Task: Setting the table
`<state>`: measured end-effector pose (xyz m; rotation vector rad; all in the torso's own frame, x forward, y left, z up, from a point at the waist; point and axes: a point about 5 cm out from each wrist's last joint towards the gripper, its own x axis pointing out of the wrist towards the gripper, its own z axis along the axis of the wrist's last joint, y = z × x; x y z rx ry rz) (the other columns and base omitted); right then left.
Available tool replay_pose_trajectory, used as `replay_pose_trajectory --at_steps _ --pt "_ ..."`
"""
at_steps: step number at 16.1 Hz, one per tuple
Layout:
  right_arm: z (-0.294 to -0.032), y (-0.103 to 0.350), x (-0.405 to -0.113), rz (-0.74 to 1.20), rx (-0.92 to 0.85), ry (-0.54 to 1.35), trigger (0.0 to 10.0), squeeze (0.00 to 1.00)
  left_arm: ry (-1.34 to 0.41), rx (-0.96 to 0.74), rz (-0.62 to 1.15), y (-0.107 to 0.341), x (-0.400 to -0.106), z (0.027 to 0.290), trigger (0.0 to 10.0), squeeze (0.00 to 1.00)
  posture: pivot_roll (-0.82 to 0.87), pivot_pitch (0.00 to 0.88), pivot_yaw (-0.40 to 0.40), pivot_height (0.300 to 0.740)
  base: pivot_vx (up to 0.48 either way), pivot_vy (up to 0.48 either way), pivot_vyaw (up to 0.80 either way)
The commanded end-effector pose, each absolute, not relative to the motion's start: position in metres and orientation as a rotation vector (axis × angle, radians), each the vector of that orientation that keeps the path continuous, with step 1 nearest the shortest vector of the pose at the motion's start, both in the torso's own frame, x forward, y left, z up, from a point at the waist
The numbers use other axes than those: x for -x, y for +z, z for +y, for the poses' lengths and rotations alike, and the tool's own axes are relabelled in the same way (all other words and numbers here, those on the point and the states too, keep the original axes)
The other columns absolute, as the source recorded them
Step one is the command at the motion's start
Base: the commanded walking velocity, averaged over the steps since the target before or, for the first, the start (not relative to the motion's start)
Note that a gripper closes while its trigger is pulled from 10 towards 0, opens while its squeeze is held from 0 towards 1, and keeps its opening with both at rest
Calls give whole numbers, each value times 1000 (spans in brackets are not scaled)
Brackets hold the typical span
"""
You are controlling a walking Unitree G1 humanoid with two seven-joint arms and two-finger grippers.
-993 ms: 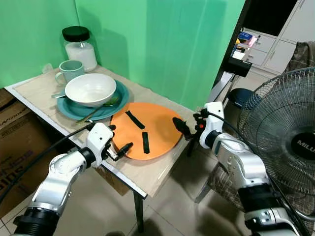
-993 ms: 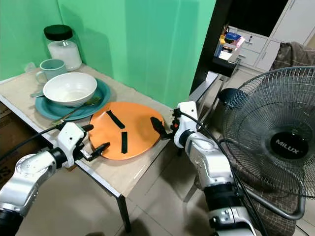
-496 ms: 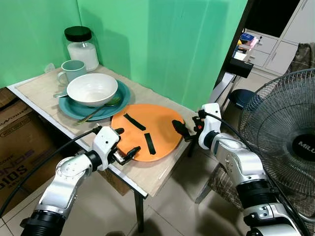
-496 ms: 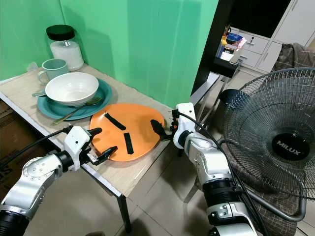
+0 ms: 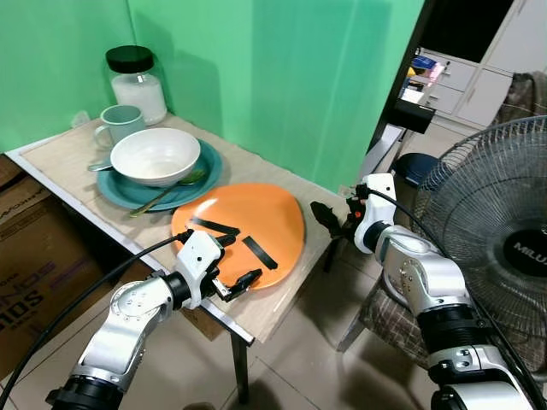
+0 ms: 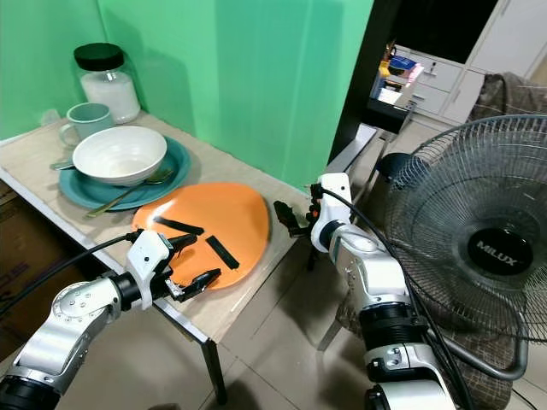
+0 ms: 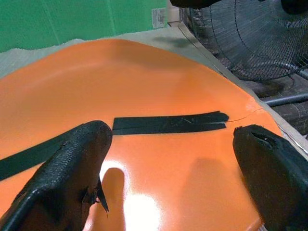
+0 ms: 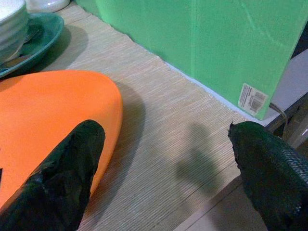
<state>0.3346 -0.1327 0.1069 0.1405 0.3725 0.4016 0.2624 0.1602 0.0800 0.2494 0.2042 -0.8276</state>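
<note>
An orange plate (image 5: 248,213) with two black tape strips (image 7: 168,123) lies at the table's front right, just short of the near edge. My left gripper (image 5: 239,259) is open at the plate's near rim, its fingers (image 7: 72,178) spread wide over the orange surface. My right gripper (image 5: 327,220) is open just off the plate's right edge, over bare tabletop and touching nothing. Further back, a white bowl (image 5: 155,155) sits on a teal plate (image 5: 205,171), with a spoon (image 5: 167,192) resting on that plate's rim.
A green mug (image 5: 120,124) and a black-lidded jar (image 5: 137,81) stand at the back of the table (image 5: 60,158), against a green wall. A large floor fan (image 5: 504,231) stands right of my right arm. A cardboard box (image 5: 30,256) sits under the table's left side.
The orange plate has slid left towards the near edge and turned. My right gripper has come off its right edge. My left gripper has moved right along the near rim.
</note>
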Motion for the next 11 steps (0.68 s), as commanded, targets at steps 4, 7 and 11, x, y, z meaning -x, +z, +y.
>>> replay_pose_trajectory --at_steps 4,7,11 --pt "-132 106 -335 383 -141 400 10000 0 -791 -249 293 64 -254 170 10000 0 85 0 -68 740 0 0 0" --pt "-133 107 -336 377 -130 403 10000 0 -768 -252 300 60 -252 173 10000 0 79 0 -89 740 0 0 0" --pt "-133 110 -338 355 -120 406 10000 0 -722 -246 305 54 -247 177 10000 0 73 0 -106 740 0 0 0"
